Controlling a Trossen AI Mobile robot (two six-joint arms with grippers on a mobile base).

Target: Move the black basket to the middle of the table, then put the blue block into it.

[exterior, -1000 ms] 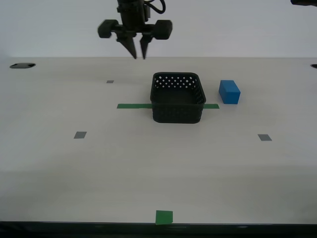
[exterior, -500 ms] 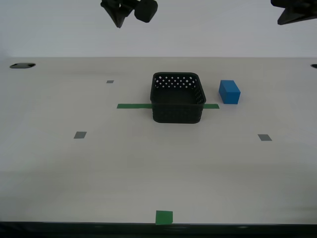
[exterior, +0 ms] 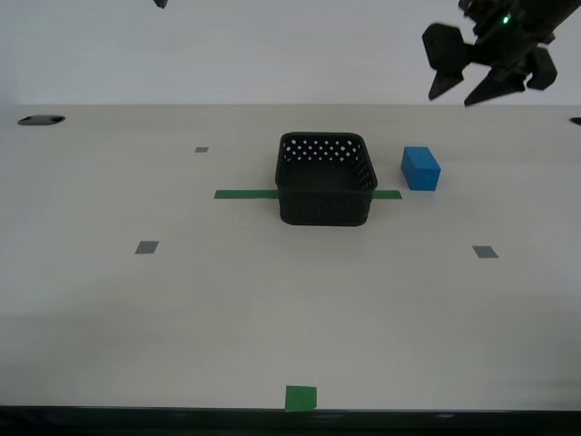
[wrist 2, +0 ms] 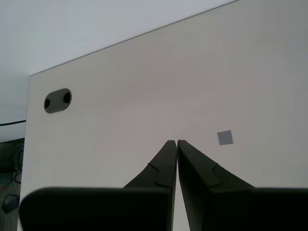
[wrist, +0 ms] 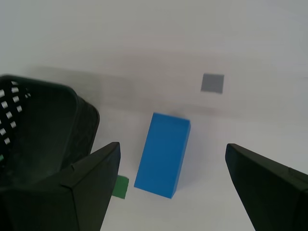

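Note:
The black basket (exterior: 325, 207) stands on the table (exterior: 272, 309), over the green tape strip (exterior: 243, 193). The blue block (exterior: 420, 169) lies on the table just to the exterior view's right of it. My first gripper (exterior: 451, 98) is open, up in the air behind and above the block. In the first wrist view the block (wrist: 162, 155) lies between the spread fingers of my first gripper (wrist: 172, 147), with the basket's corner (wrist: 43, 130) beside it. My second gripper (wrist 2: 176, 142) is shut and empty, high above bare table.
Grey tape squares (exterior: 146, 247) (exterior: 485, 252) (exterior: 201, 149) and a green square (exterior: 300, 398) mark the tabletop. A dark cable hole (exterior: 41, 119) sits at the far corner on the exterior view's left; it also shows in the second wrist view (wrist 2: 57, 100).
The arm at the exterior view's upper left has risen almost out of the picture. The first arm has come in from the upper right and lowered towards the blue block.

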